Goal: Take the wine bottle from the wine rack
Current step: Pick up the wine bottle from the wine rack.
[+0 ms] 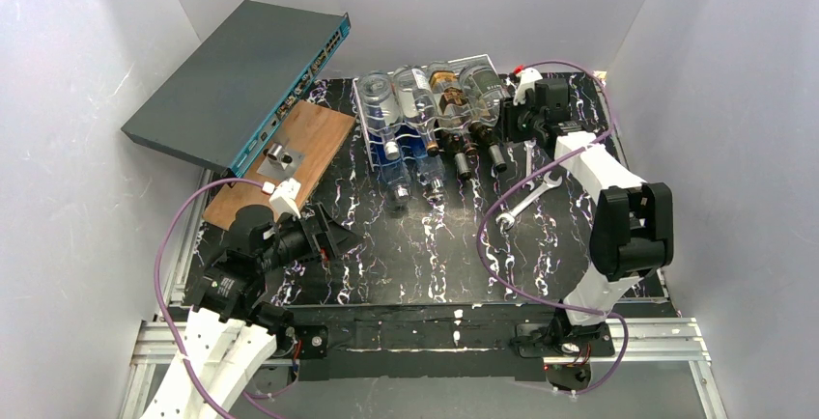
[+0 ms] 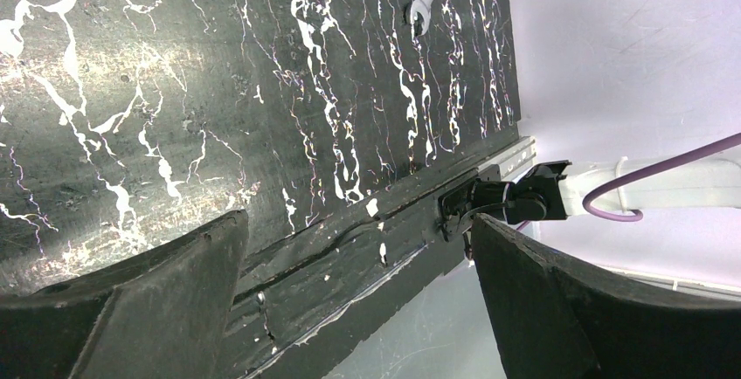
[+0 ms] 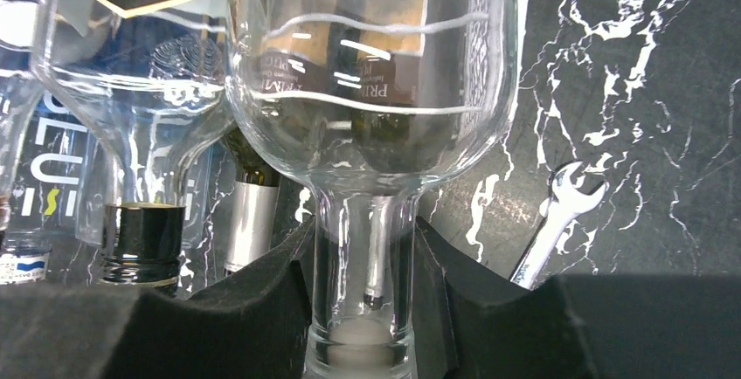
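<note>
The white wire wine rack (image 1: 372,139) stands at the back middle of the black marbled table and holds several bottles side by side. At its right end lies a clear glass wine bottle (image 1: 480,89), whose round shoulder fills the right wrist view (image 3: 367,91). My right gripper (image 1: 512,115) (image 3: 365,241) is shut on this bottle's neck, one black pad on each side, just above the stopper. My left gripper (image 1: 333,236) (image 2: 358,222) hovers well above the table's near left, open and holding nothing, far from the rack.
A grey network switch (image 1: 241,81) leans at the back left, above a wooden board (image 1: 290,163). A wrench (image 1: 526,202) (image 3: 559,222) lies in front of the rack's right end. Neighbouring bottle necks (image 3: 144,239) point forward left of the held one. White walls enclose the table.
</note>
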Robot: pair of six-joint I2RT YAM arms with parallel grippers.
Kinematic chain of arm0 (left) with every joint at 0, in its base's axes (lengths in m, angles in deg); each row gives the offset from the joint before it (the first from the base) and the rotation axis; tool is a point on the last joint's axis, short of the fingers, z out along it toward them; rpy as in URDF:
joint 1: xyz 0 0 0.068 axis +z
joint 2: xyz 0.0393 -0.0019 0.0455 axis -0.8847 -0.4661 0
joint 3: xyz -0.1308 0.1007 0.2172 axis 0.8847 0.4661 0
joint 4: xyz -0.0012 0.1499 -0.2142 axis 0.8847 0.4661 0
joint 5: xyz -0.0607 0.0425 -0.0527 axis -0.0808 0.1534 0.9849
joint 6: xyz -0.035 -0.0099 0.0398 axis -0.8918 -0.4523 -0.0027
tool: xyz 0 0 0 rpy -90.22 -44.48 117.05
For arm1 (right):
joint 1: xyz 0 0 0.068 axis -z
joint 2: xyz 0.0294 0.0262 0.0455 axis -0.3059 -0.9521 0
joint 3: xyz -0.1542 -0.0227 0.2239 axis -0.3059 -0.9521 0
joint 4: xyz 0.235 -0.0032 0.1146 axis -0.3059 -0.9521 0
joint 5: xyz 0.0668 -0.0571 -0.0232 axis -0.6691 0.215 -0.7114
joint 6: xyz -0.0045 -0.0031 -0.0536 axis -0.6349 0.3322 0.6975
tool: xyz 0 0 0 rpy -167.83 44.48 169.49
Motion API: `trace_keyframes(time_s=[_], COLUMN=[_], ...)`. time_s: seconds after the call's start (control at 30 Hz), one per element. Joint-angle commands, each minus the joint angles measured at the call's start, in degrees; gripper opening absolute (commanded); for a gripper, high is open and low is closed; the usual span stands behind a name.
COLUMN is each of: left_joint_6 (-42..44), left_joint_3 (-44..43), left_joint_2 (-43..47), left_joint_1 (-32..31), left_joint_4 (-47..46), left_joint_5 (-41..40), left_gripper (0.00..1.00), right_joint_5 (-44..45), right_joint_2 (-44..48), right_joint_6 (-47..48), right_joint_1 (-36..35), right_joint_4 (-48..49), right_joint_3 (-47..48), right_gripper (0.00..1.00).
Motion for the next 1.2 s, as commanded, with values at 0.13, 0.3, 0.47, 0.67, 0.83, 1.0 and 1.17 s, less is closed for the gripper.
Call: trace_keyframes(time_s=[0.13, 0.3, 0.47, 0.67, 0.83, 1.0, 1.17], left_joint_6=[0.14, 0.16, 0.05, 0.00, -0.14, -0.20, -0.21], left_joint_3=[-1.06, -0.91, -0.68, -0.54, -0.41, -0.30, -0.37], left_joint_2=[-0.65, -0.42, -0.19, -0.11, 0.07, 0.36, 0.30], left_joint_1=[0.24, 0.28, 0.25, 0.31, 0.30, 0.28, 0.31], left_joint_4=[-0.66, -0.66, -0.66, -0.66, -0.66, -0.66, -0.66], left_joint_5=[1.31, 1.31, 1.31, 1.20, 1.22, 1.22, 1.22], left_gripper=[0.98, 0.98, 0.98, 0.98, 0.98, 0.98, 0.98], right_joint_5=[-1.90, -2.12, -2.50, -2.80, -2.81, -2.60, -2.18], right_joint_2=[-3.26, -4.31, -5.11, -5.24, -5.37, -6.00, -7.31], right_joint_6=[1.97, 1.88, 1.95, 1.97, 1.90, 1.09, 0.04], right_joint_1=[-0.26, -0.24, -0.26, -0.26, -0.26, -0.23, -0.26], right_joint_4=[5.55, 5.41, 5.29, 5.21, 5.00, 4.85, 3.51], right_joint_3=[1.49, 2.29, 2.68, 3.03, 3.20, 4.33, 6.61], right_gripper=[0.35, 0.36, 0.44, 0.55, 0.60, 0.59, 0.59])
